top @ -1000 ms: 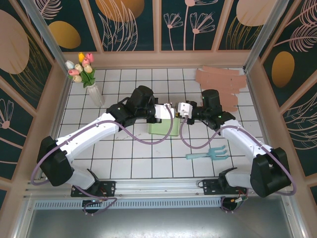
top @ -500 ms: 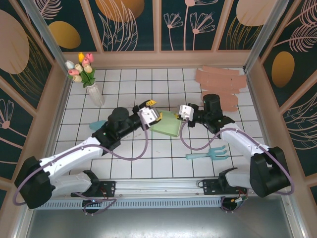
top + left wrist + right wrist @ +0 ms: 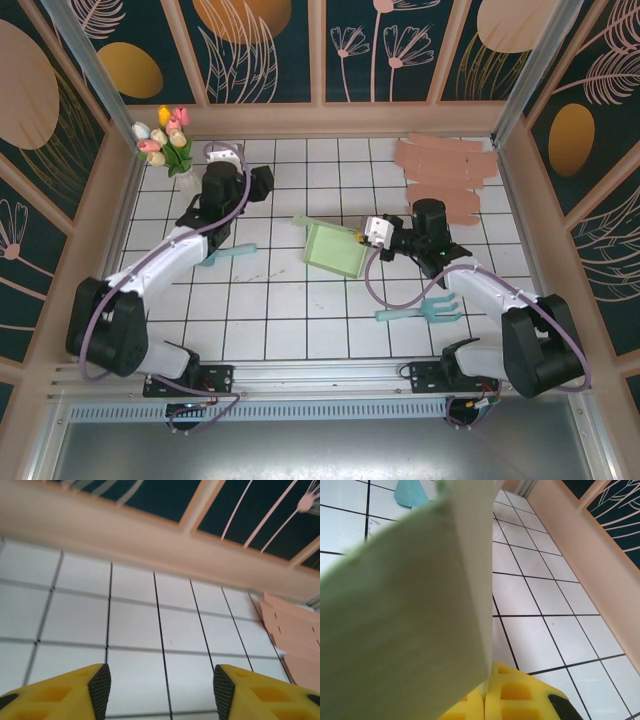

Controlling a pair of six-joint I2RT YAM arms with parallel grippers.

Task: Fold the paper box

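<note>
My right gripper (image 3: 360,238) is clamped on the edge of the green paper box (image 3: 335,252), which hangs tilted just past its fingertips. My left gripper (image 3: 159,682) stands apart and empty, well off. I judge the box part-formed, with flaps left to close, and I see nothing inside it. The vase (image 3: 190,188) beside my left arm holds tulips (image 3: 163,135).

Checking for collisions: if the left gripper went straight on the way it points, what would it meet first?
The left gripper, open, points across white tiles toward the wooden rail at the back; that rail looks first, though depth is unclear. The pink cardboard lies off to the right.
</note>
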